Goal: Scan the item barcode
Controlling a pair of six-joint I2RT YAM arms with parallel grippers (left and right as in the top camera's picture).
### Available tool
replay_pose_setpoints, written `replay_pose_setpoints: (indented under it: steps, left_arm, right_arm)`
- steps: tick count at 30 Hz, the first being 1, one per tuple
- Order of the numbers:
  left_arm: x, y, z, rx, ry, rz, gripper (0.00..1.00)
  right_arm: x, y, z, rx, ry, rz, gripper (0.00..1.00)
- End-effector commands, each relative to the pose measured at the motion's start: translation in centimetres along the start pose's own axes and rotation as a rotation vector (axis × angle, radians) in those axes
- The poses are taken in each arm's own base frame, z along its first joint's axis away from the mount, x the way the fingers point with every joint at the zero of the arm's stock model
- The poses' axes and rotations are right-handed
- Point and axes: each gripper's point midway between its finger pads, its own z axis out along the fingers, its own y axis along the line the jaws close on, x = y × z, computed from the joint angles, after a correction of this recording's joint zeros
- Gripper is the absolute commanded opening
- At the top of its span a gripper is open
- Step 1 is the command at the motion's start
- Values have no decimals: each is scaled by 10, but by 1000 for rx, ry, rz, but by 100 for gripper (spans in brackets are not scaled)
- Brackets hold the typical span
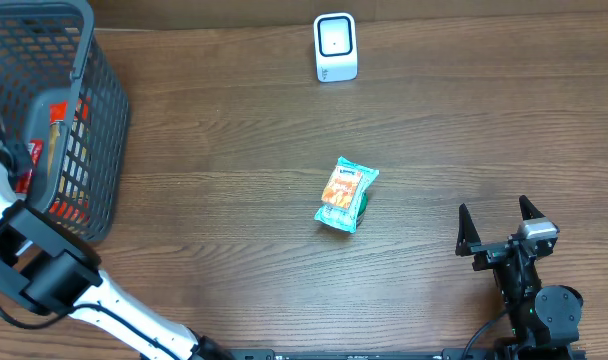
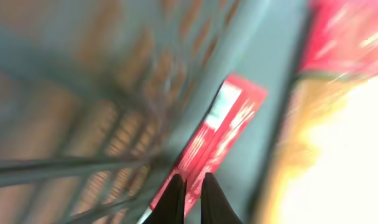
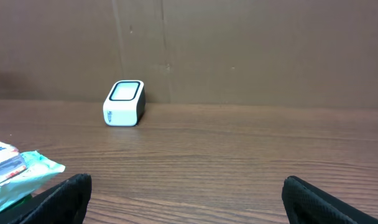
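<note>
My left gripper (image 2: pixel 189 184) is down inside the grey wire basket (image 1: pixel 96 130), slightly open at a red packet (image 2: pixel 229 127); red shows in the thin gap between its black fingers. That view is blurred by motion. From overhead the left arm enters the basket at the left edge and its fingers are hidden. A green snack packet (image 1: pixel 347 194) lies flat mid-table, also at the left edge of the right wrist view (image 3: pixel 15 171). The white scanner (image 1: pixel 335 47) stands at the back, seen too in the right wrist view (image 3: pixel 124 102). My right gripper (image 1: pixel 493 206) rests open at the front right, holding nothing (image 3: pixel 186 182).
More red packets (image 1: pixel 62 112) show through the basket's mesh. A bright yellow-orange pack (image 2: pixel 338 137) fills the right of the left wrist view, beside the basket's wall (image 2: pixel 114 93). A brown board backs the table behind the scanner.
</note>
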Motion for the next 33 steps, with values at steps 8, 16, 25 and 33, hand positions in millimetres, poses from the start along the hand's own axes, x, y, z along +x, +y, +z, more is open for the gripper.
replay_pose_setpoints:
  steps: [8, 16, 25, 33]
  left_arm:
    - [-47, -4, -70, -81, -98, -9, 4]
    - [-5, 11, -21, -19, 8, -10, 38]
    - [30, 15, 40, 16, 71, 23, 4]
    - [60, 16, 72, -23, 156, 40, 4]
  right_arm:
    - [2, -1, 0, 4, -3, -3, 100]
    - [2, -1, 0, 4, -3, -3, 100]
    - [2, -1, 0, 4, -3, -3, 100]
    - [2, -1, 0, 4, -3, -3, 100]
